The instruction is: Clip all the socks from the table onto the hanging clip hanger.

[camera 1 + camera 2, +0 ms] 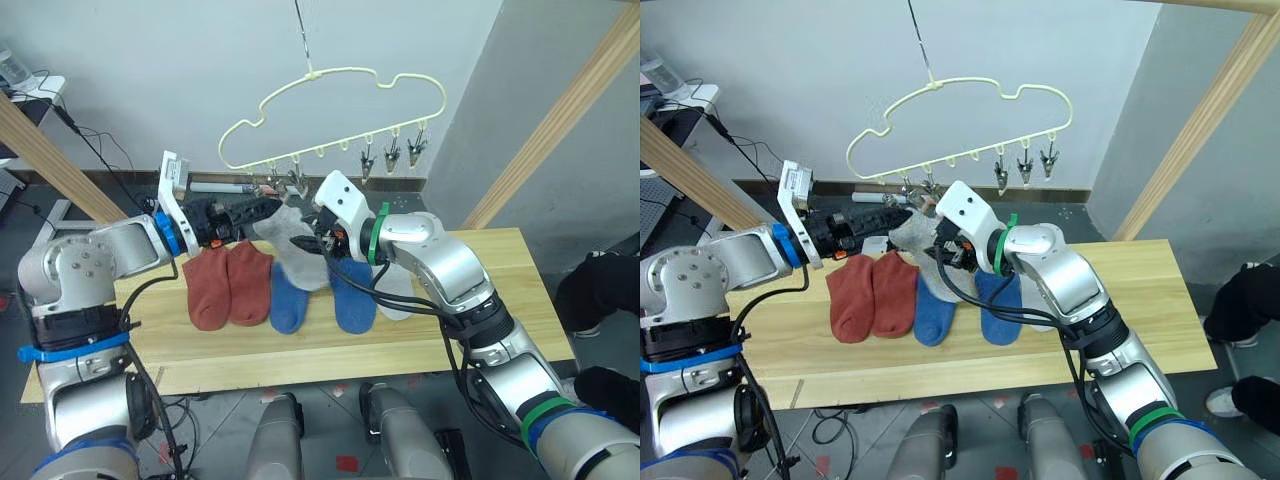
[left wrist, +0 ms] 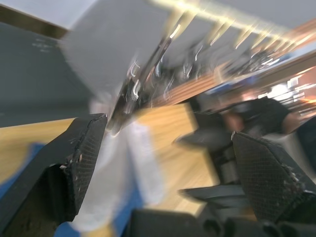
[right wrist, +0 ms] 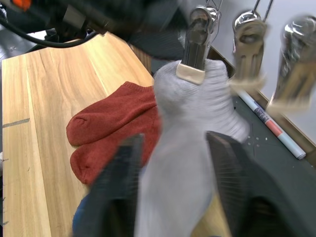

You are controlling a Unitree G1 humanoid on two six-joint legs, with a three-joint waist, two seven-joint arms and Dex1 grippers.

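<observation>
Grey sock hung from a metal clip of the yellow clip hanger in my head view, between my left gripper and right gripper; two rust-red socks and two blue socks lay on the table. Left wrist: fingers spread apart, holding nothing. Right wrist: the clipped sock sat between parted fingers.

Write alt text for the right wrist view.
A light grey sock hangs from a metal clip gripping its upper edge, between the open right gripper's two black fingers. Behind it, two rust-red socks lie side by side on the wooden table; more clips hang alongside.
</observation>
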